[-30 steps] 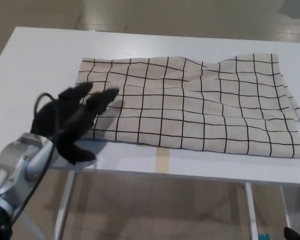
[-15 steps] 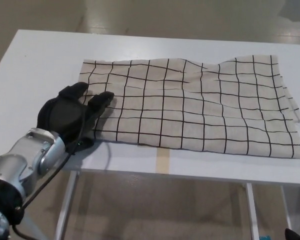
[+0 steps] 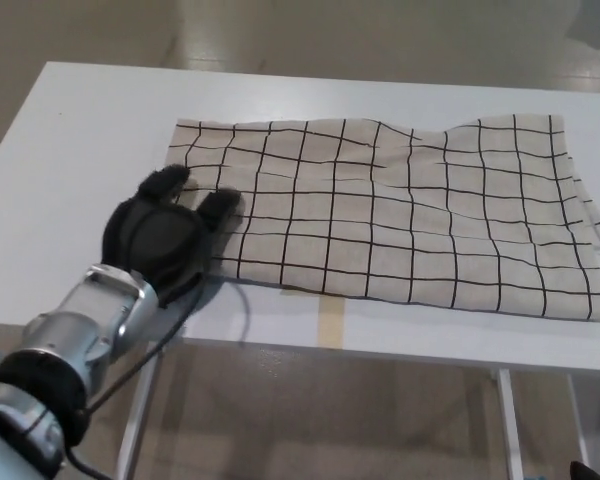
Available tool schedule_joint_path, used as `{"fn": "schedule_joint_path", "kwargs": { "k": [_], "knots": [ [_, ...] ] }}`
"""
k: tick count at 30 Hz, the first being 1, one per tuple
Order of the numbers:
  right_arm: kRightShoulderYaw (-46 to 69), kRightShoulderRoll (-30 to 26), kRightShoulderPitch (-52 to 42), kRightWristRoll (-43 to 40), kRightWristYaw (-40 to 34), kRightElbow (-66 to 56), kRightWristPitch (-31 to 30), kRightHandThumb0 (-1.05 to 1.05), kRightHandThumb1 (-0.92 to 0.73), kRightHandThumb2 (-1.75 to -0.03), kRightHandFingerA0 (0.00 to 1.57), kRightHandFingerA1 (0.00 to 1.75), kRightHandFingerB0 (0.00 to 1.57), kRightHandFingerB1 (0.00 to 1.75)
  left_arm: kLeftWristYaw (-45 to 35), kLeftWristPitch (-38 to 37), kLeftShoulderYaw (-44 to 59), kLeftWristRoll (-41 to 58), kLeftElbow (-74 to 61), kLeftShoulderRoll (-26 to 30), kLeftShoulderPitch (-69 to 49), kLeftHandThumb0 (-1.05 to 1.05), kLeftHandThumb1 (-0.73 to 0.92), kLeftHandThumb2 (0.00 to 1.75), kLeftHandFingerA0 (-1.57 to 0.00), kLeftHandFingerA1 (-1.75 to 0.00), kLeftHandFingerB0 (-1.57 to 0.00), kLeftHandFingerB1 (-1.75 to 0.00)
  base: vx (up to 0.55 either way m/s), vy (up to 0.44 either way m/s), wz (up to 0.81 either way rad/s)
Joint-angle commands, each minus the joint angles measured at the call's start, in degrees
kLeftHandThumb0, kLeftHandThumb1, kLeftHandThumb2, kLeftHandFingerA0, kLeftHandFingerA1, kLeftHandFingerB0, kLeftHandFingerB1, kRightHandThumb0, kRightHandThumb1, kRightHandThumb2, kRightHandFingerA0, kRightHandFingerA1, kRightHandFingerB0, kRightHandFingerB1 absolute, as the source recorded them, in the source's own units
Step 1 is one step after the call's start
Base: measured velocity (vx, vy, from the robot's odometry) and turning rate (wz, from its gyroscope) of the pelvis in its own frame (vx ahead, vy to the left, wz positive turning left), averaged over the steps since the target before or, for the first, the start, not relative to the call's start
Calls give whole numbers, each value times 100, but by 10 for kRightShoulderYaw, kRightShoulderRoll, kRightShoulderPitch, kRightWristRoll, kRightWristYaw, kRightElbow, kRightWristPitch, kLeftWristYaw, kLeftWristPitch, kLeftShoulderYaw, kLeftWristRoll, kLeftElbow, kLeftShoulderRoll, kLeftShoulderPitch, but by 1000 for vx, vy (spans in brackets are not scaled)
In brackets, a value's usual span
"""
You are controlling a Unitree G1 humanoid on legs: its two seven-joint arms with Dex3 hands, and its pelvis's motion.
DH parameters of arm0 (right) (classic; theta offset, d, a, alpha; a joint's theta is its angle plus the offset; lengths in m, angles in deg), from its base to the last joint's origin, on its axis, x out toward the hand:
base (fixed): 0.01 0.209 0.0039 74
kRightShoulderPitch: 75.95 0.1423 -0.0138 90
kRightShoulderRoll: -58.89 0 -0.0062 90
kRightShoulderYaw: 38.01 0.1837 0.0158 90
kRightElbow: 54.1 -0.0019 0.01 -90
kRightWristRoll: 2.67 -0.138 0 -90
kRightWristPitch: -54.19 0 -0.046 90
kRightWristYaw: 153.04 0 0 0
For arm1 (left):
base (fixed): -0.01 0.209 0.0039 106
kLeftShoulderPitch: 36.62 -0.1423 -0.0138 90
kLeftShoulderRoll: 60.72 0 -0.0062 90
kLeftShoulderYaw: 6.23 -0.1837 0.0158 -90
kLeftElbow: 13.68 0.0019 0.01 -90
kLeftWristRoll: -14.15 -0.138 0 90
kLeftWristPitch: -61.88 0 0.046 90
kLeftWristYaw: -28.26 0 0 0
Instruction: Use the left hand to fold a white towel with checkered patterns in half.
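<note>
The white towel [image 3: 400, 215] with black checks lies spread flat across the white table [image 3: 90, 130], its long side running left to right, with slight wrinkles near the far edge. My left hand [image 3: 165, 238] comes in from the lower left and rests palm down on the towel's near left corner. Its two fingers [image 3: 223, 204] are stretched out and apart over the cloth. The thumb is hidden under the hand. The towel's corner under the palm is covered. Only a black tip of the right hand shows, at the bottom right corner.
The table's front edge runs just below the towel, with a strip of beige tape [image 3: 330, 318] on it. Metal table legs [image 3: 508, 420] and the tan floor show beneath. Bare table surface lies to the left of and behind the towel.
My left hand has turned palm down and come down onto the towel's near left corner, shifting a little to the right. The towel has not visibly moved; the view shifted slightly.
</note>
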Motion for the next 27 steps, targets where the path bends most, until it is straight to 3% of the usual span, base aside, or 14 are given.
{"fn": "schedule_joint_path", "kwargs": {
  "k": [1,3,4,6,7,8,9,18,19,20,21,22,23,27],
  "knots": [
    [0,5,-7,-12,5,0,8,-45,-81,-64,34,49,36,43,58,18,-42,-39,53,-35,-7,-37,56,57,-52,-46,-54,-48,0,0,0],
    [-2,4,-8,-13,9,-3,5,-46,-81,-64,34,49,36,44,53,17,-45,-33,71,-47,-6,-33,57,57,-76,-107,-78,-92,0,0,0],
    [-3,1,-9,-12,11,-4,4,-46,-81,-64,33,49,36,44,32,15,-43,-20,84,-58,-3,-32,56,59,-73,-142,-79,-113,0,0,0],
    [-3,0,-10,-14,13,-5,3,-46,-81,-64,33,49,36,44,17,15,-38,-8,93,-66,-3,-35,59,58,-70,-161,-75,-134,0,0,0],
    [-3,-2,-10,-13,13,-5,4,-47,-81,-64,34,49,36,45,6,14,-32,2,97,-71,-4,-37,42,76,-103,-139,-91,-130,0,0,0],
    [-3,-2,-10,-13,13,-5,4,-47,-81,-64,34,49,36,45,3,14,-30,5,99,-72,-5,-37,42,76,-103,-139,-91,-130,0,0,0],
    [-3,-3,-9,-13,13,-6,2,-47,-81,-64,34,49,36,45,-2,14,-28,8,102,-74,-5,-26,61,54,-73,-175,-63,-169,0,0,0],
    [-5,-3,-13,-9,9,-17,-7,-44,-81,-64,36,51,39,46,29,4,-19,21,109,-41,-27,-20,64,53,-66,-175,-58,-173,0,0,0],
    [-4,-3,-13,-9,8,-17,-8,-47,-65,-99,35,61,33,57,37,-2,-14,24,110,-31,-29,-22,62,57,-72,-164,-94,-88,0,0,0],
    [-4,-3,-12,-11,8,-20,-10,-47,-65,-99,36,61,33,57,49,-13,-7,30,112,-15,-30,-23,62,57,-73,-164,-85,-124,0,0,0],
    [-4,-3,-12,-11,9,-23,-14,-47,-65,-99,35,61,33,57,53,-18,-3,33,113,-5,-29,-28,47,81,-107,-136,-85,-120,0,0,0],
    [-4,-3,-13,-11,9,-26,-17,-47,-65,-99,35,61,33,57,55,-21,0,34,114,0,-29,-28,47,81,-107,-136,-85,-120,0,0,0],
    [-4,-3,-10,-11,8,-23,-17,-47,-66,-99,36,61,34,57,50,-26,7,41,116,14,-25,-22,64,56,-77,-172,-64,-161,0,0,0],
    [-3,-4,-7,-12,9,-19,-18,-46,-65,-99,36,62,34,57,48,-31,25,52,120,42,-20,-21,64,57,-77,-175,-57,-170,0,0,0]
  ]
}}
